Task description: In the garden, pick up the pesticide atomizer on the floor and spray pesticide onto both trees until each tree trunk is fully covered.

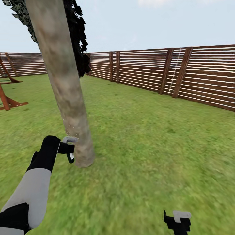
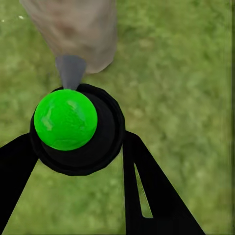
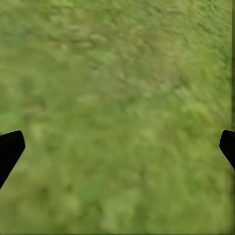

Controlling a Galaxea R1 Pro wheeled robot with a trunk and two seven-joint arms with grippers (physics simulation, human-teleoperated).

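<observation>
Lawn (image 1: pixel 156 147) spreads around us to a brown slat fence (image 1: pixel 182 73). Our left gripper (image 2: pixel 78 147) clamps the atomizer (image 2: pixel 66 120), its nozzle beside the mottled tree trunk (image 1: pixel 65 91). Our right gripper (image 3: pixel 117 147) hangs wide apart over grass.

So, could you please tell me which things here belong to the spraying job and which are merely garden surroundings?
Job:
- tree trunk
- pesticide atomizer, held in the left gripper, nozzle toward the trunk

Surroundings:
- lawn
- slatted wooden fence
- red-brown wooden frame
- dark conifer
- right gripper, open over grass
</observation>
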